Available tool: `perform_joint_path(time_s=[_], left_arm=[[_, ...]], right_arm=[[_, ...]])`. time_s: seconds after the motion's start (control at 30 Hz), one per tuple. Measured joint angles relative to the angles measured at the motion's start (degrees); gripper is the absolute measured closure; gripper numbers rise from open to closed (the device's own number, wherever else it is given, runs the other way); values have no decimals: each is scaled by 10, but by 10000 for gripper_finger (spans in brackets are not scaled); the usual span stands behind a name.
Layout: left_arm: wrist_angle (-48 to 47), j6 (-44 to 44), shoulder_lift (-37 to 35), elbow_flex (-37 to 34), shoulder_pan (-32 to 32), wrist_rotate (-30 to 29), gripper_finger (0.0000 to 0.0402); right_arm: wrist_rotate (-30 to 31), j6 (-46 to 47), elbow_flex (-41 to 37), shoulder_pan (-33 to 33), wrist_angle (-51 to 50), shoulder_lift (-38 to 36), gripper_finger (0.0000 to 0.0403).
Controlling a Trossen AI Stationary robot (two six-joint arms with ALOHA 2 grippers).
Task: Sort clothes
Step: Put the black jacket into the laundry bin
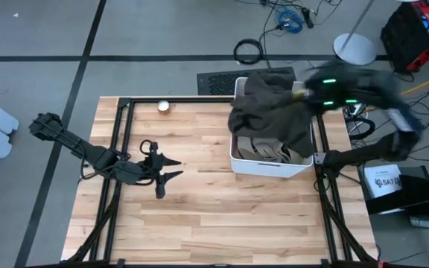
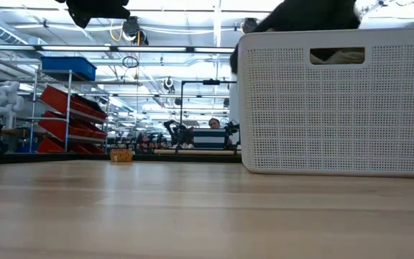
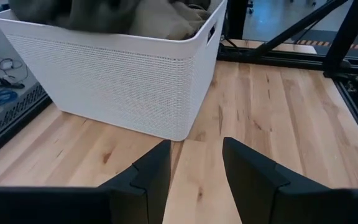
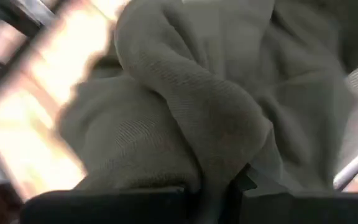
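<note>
From above, the white bin [image 1: 270, 165] was seen at the two o'clock part of the wooden table [image 1: 214, 216]. The dark olive garment [image 1: 270, 108] was draped over its far rim, gripped by the right gripper [image 1: 302, 92] above the bin's one o'clock corner. Beige clothes [image 1: 263, 149] were seen inside. The left gripper [image 1: 171, 167] was held at nine o'clock over bare wood, fingers spread moderately.

At table height, the bin was seen at three o'clock, with dark fabric [image 2: 307, 14] above its rim.

From the left wrist, the fingers [image 3: 151, 177] were seen parted, pointing at the bin [image 3: 123, 81].

From the right wrist, olive cloth [image 4: 197, 106] was seen pinched between the closed fingers.
</note>
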Motion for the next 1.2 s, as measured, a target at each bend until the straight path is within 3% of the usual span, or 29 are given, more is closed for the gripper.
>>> perform_joint_path(time_s=[0.17,0.37,0.53,0.7,1.03,1.2], left_arm=[[4,0,0,0,0,3,247],[12,0,0,0,0,26,247],[12,0,0,0,0,26,247],[12,0,0,0,0,27,247],[11,12,1,0,0,30,247],[12,16,2,0,0,31,247]], right_arm=[[-4,-35,-134,-6,51,56,376],[12,-104,-221,-34,67,158,376],[17,-131,-233,-51,70,228,376],[17,-120,-239,-54,-10,276,376],[-17,-124,-249,-55,-2,266,376],[-24,-132,-237,-50,-2,247,332]])
